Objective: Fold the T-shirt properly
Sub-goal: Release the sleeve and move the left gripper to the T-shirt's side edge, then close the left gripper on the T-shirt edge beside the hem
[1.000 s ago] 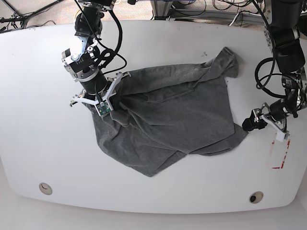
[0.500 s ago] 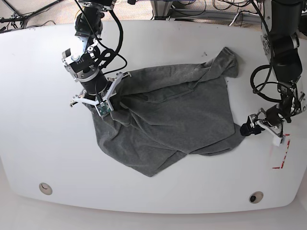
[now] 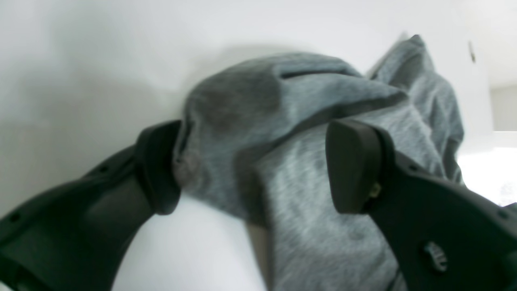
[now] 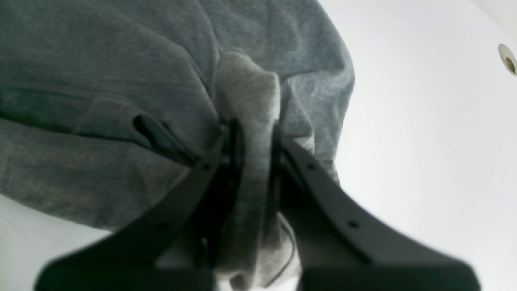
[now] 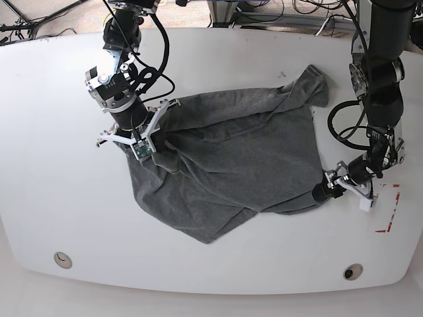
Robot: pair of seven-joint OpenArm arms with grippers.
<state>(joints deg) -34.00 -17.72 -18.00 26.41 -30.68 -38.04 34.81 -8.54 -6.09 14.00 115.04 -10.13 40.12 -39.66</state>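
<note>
Left end effector (image 5: 322, 190), lower right of the base frame, now down at the T-shirt (image 5: 231, 165), against its right-hand hem corner; a second back, only slightly to the right and a little higher, already at that corner. Jaws wide, unchanged in spread; in the left wrist view one pad (image 3: 157, 167) touching the fabric edge, the other (image 3: 351, 165) over the cloth, a rounded fold between them, nothing pinched yet. Right end effector (image 5: 153, 142), upper left, unmoved, clamped narrow on a bunched ridge of T-shirt, plain in the right wrist view. T-shirt itself lying crumpled across the counter middle, outline the same as before. Reads as approach done, second grasp about to start; with both corners held, spreading flat becomes possible. Folding proper not begun.
</note>
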